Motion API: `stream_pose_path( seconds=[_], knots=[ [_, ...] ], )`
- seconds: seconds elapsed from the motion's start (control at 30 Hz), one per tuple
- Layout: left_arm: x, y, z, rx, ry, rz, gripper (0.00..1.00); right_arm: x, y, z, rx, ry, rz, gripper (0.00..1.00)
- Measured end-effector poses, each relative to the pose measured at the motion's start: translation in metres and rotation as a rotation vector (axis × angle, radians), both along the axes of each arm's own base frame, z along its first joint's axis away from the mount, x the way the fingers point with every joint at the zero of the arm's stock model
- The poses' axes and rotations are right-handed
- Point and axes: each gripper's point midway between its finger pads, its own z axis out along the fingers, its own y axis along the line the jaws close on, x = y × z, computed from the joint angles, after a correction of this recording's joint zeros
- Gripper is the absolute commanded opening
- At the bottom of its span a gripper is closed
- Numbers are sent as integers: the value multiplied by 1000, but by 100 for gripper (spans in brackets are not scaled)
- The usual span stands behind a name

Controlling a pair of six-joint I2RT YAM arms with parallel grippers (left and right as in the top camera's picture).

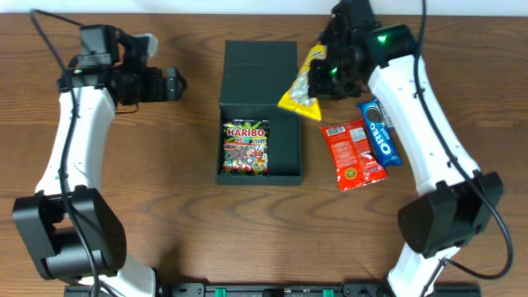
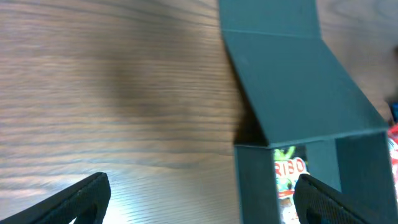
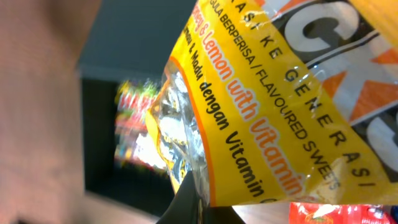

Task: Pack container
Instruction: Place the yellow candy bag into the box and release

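Your right gripper (image 1: 320, 78) is clamped on the side edge of a yellow sweets packet (image 1: 301, 97). In the right wrist view the packet (image 3: 267, 112) fills most of the frame, and two dark fingers (image 3: 193, 208), closed together, show at the bottom edge. From overhead the packet hangs tilted over the far right corner of the container (image 1: 285, 140), with its lower edge crossing the line where the lid flap (image 1: 260, 62) meets the right wall. You cannot tell from these views whether the packet touches that rim.

The container sits open at mid-table, its flap folded back on the far side. A Haribo packet (image 1: 246, 147) lies flat on the floor against the left wall. That leaves a bare strip of floor along the right wall, below the hanging packet.

Just beside the right wall, outside it, lies a red packet (image 1: 353, 155). A blue Oreo packet (image 1: 381, 132) touches its far right edge, close under your right arm's white link.

Your left gripper (image 1: 172, 84) hovers over the table (image 1: 165, 181) to the left of the flap. Its fingers (image 2: 74, 199) are spread wide with nothing between them. A band of bare wood separates them from the container's left wall (image 2: 252, 180).
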Motion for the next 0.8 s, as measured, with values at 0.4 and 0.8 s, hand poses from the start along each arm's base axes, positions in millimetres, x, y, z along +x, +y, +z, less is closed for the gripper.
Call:
stream_pose_path(
  seconds=[0.4, 0.8],
  knots=[
    [-6, 47, -2, -16, 23, 111, 95, -49, 66, -28, 168, 5, 479, 1],
    [-6, 44, -2, -25, 25, 104, 95, -78, 105, -98, 241, 106, 585, 2]
  ],
)
